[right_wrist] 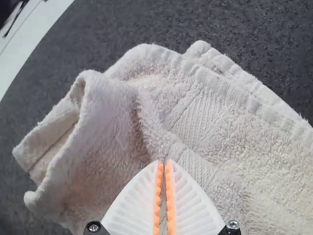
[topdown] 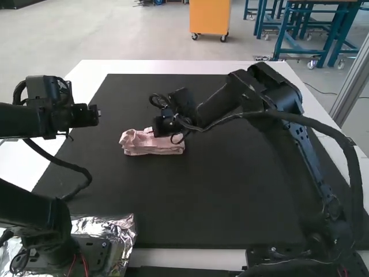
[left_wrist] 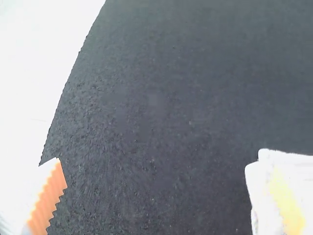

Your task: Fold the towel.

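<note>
Right gripper (topdown: 162, 126) over towel, fingers pressed together, tips just above terry; cannot tell whether any cloth is pinched between. Pink towel (topdown: 153, 148) lies folded into compact, rumpled bundle, one end curled into open loop, layered edges along side. Beneath, black mat (topdown: 202, 196) on white desk (topdown: 167, 66). Left gripper (topdown: 92, 115) near mat's left edge, fingers spread wide. Crumpled foil (topdown: 123, 229) by left arm's base.
</note>
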